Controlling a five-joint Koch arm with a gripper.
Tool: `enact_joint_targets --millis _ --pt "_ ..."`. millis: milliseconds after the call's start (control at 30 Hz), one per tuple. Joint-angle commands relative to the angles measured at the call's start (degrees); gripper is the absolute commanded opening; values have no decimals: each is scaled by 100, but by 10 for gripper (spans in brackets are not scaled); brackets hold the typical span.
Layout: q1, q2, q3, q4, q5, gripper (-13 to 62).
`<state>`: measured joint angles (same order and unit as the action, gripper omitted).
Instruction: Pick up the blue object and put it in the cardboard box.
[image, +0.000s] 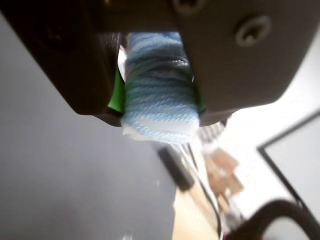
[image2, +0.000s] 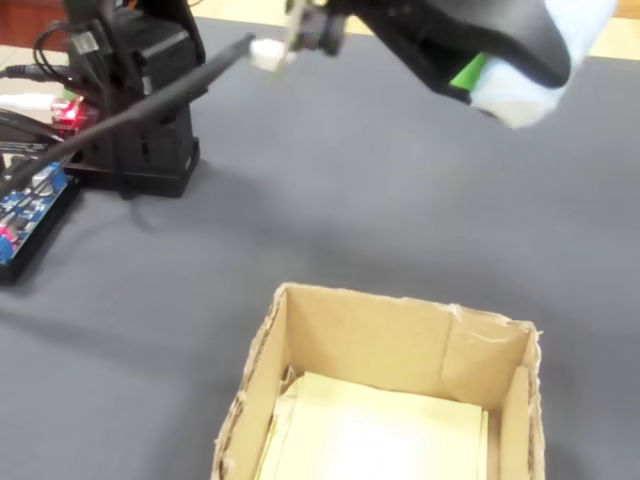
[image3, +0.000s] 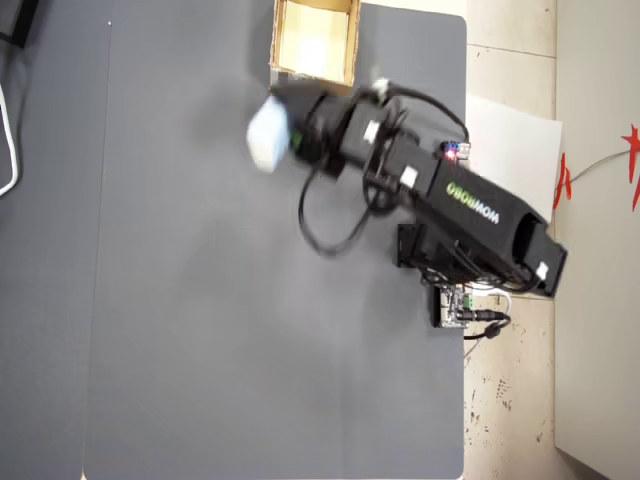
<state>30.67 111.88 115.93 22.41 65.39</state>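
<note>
- Gripper (image: 160, 120): I see it closest in the wrist view, two dark jaws clamped on either side of the blue object (image: 159, 107). The gap between them is just the width of the roll, no wider. Green pads show at both inner faces, pressed against the yarn-like surface.
- Blue object: held between the jaws, its pale rounded end sticking out past the fingertips toward the camera's lower field. Its texture reads as wound, fuzzy strands in light blue and white. It touches nothing but the jaws.
- Same pair in the fixed view: gripper (image2: 505, 85) at upper right, blue object (image2: 520, 95) showing as a pale blur under the dark jaw, lifted clear of the grey mat (image2: 330, 200).
- Same pair in the overhead view: gripper (image3: 278, 140) points left from the arm, with the blue object (image3: 268, 137) at its tip, over the grey mat (image3: 200, 300).
- Box (image2: 400, 345): I see it low in the fixed view, open, flaps upright, pale yellowish floor inside. In the overhead view the box (image3: 345, 45) sits at the top edge of the mat, near the gripper but apart from it; the blue object is outside it, below and slightly left in that view.
- Arm (image3: 470, 210): black, stretched from the mat's right edge toward the box, a loose cable (image3: 325, 235) drooping beneath it.
- Base (image2: 140, 110): black block at upper left of the fixed view, a red light lit beside it.
- Circuit board (image2: 25, 205): blue, at the far left edge of the fixed view, next to the base.
</note>
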Motion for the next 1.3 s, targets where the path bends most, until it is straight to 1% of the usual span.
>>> enact_joint_targets --millis 0,167,267,333,433,633,667,700,800,833,867,933,1100,1267 --pt "141 105 -562 -44 -167 99" --pt "958 -264 -747 220 -281 99" --pt "1345 -677 -1037 308 -264 99" --pt "1644 -1187 -1397 360 -114 99" --pt "1951 -1696 -1573 325 18 100" --pt "2443 -2171 -1573 352 158 109" --pt "2479 -2224 -1573 352 220 133" --pt "2522 -2294 -1573 369 378 171" --pt "2637 -2338 -1556 519 483 221" --pt "2672 -2338 -1433 545 712 301" --pt "2672 -2338 -1450 659 712 323" --pt "2672 -2303 -1450 686 747 337" --pt "2672 -2188 -1433 606 958 337" --pt "2540 -1951 -1406 18 1310 337"
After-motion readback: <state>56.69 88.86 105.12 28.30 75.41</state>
